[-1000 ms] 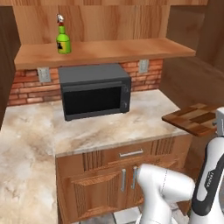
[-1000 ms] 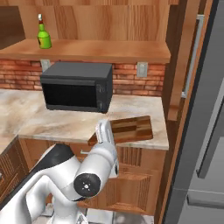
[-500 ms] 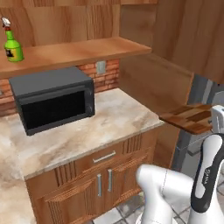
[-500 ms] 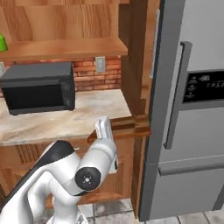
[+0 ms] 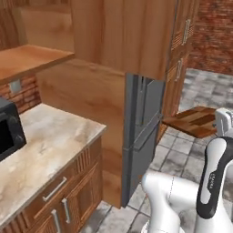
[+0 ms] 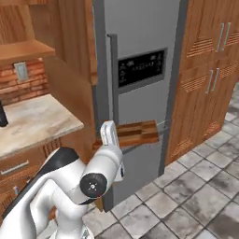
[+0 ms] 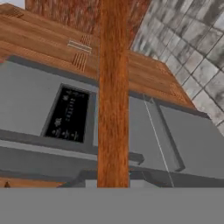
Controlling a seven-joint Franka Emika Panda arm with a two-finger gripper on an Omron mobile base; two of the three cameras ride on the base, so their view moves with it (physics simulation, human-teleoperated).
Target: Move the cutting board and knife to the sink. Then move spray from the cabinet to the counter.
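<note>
My gripper (image 6: 113, 138) is shut on one edge of the cutting board (image 6: 136, 132), a patchwork wooden board held level in the air in front of the fridge. From the left base view the cutting board (image 5: 195, 121) hangs at the right, with the gripper (image 5: 215, 124) at its near end. The hand view looks along the cutting board (image 7: 113, 92) edge-on, as an upright brown strip. The counter (image 5: 50, 141) lies at the left below the cabinet's shelf board (image 5: 27, 60). The knife, the sink and the spray are out of view.
A tall grey fridge (image 6: 140, 65) with a dark display panel stands right behind the board. Tall wooden cupboards (image 6: 210, 74) rise to its right over a grey tiled floor (image 6: 196, 186). A black microwave (image 5: 7, 132) sits on the counter at the far left.
The whole picture has swung sideways: the base has turned right, from the microwave and shelf to the fridge. The board stays held in the gripper.
</note>
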